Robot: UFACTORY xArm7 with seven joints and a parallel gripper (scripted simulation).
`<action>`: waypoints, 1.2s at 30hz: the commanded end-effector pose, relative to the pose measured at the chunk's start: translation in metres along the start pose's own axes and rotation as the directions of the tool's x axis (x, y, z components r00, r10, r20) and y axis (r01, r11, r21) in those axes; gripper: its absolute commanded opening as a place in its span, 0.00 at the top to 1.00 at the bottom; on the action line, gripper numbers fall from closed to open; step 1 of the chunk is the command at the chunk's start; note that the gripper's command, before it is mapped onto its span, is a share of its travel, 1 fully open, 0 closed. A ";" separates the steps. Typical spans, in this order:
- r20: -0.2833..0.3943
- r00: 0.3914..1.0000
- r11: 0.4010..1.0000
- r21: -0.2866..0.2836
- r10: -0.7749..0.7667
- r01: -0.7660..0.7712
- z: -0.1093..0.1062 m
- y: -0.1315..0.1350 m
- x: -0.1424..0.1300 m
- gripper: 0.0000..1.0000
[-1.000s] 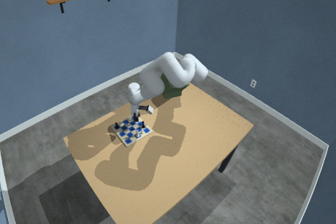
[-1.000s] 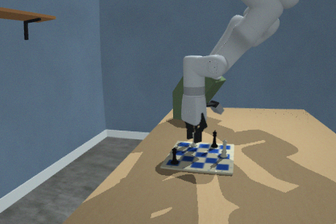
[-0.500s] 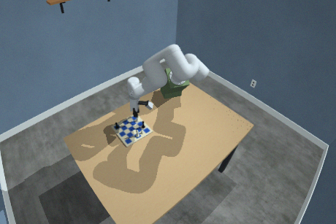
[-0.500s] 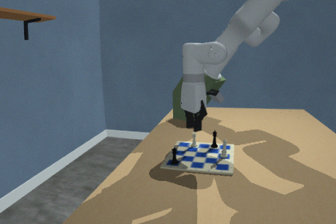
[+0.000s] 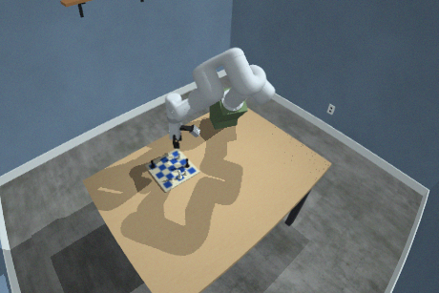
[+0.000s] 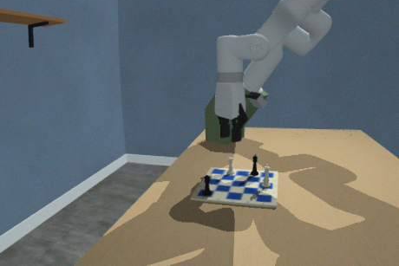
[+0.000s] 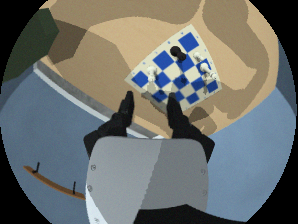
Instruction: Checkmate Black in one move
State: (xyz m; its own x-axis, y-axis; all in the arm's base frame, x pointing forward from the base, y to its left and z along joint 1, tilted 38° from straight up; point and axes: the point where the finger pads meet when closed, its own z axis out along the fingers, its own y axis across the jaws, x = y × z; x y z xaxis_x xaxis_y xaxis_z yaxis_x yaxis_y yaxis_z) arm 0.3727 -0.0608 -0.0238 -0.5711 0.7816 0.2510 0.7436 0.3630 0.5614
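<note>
Jaws spread and hold nothing above chessboard (image 6: 236, 189); edge lettering too small to read.

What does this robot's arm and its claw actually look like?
The arm is smooth white, built of rounded tubular segments, with a grey band near the wrist. It rises from a green block. The gripper has two black fingers. No cables show.
</note>
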 end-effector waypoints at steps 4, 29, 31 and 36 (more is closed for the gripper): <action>0.002 1.000 1.000 0.000 0.001 -0.001 -0.004 0.000 -0.001 0.00; 0.002 1.000 1.000 0.000 0.001 -0.001 -0.015 0.000 -0.001 0.00; 0.002 1.000 1.000 0.000 0.001 -0.001 -0.021 0.000 -0.001 0.00; 0.002 1.000 1.000 0.000 0.001 -0.001 -0.037 0.000 -0.001 0.00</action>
State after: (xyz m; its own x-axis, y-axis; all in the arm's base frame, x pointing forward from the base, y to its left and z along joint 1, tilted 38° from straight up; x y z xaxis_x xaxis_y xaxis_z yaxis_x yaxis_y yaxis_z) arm 0.3647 -0.0723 -0.0059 -0.5710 0.7816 0.2510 0.7436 0.3630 0.5615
